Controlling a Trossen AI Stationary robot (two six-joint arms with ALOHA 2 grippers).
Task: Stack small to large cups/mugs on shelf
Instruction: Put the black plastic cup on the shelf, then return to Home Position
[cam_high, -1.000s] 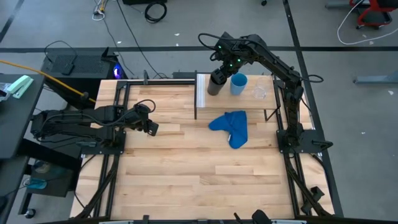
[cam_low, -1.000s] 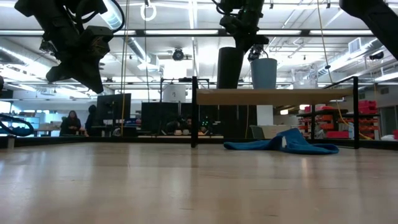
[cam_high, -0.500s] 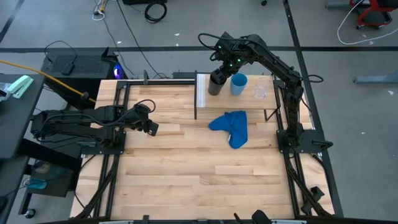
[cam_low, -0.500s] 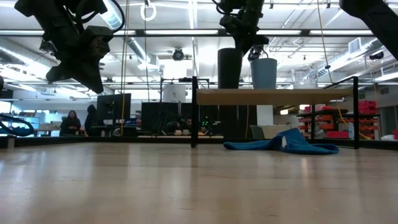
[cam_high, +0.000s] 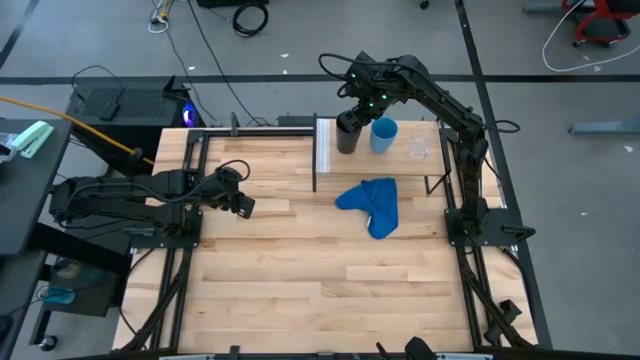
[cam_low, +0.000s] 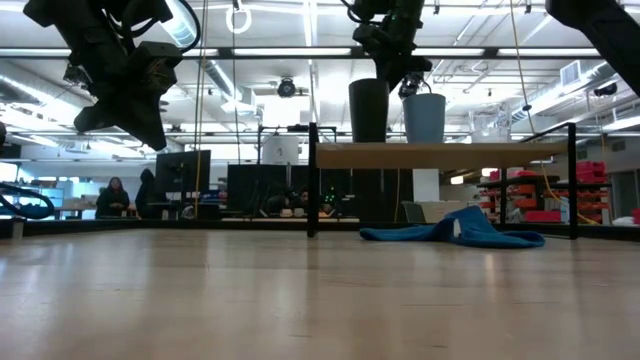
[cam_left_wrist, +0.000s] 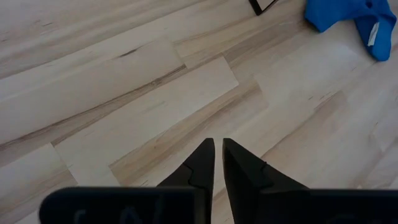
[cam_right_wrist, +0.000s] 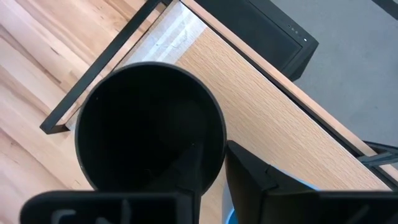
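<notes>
The tall black tumbler (cam_high: 347, 134) stands upright at the left end of the pale wood shelf (cam_high: 400, 162), and my right gripper (cam_high: 358, 118) is part open around its rim from above. In the low view the tumbler's bottom (cam_low: 368, 138) meets the shelf top (cam_low: 450, 155). The blue cup (cam_high: 383, 134) stands on its base just right of the tumbler, and the small clear glass (cam_high: 417, 149) farther right. My left gripper (cam_high: 243, 207) is shut and empty above the table's left half. My right gripper is loose around the tumbler's rim (cam_right_wrist: 219, 144) on the side toward the blue cup, with one finger (cam_right_wrist: 189, 171) inside the tumbler and one finger (cam_right_wrist: 252, 174) outside. The fingers come from above, pointing down. The tumbler is upright, its bottom at the shelf top.
A crumpled blue cloth (cam_high: 372, 205) lies on the plank table in front of the shelf. The shelf's black legs (cam_low: 312, 180) stand at its corners. Bare planks show in the table's near half. People sit in the room far behind the table.
My right gripper has opened a little around the black tumbler's rim. The tumbler has sunk slightly and come more upright at the shelf's left end. The gripper stays in place at its rim.
</notes>
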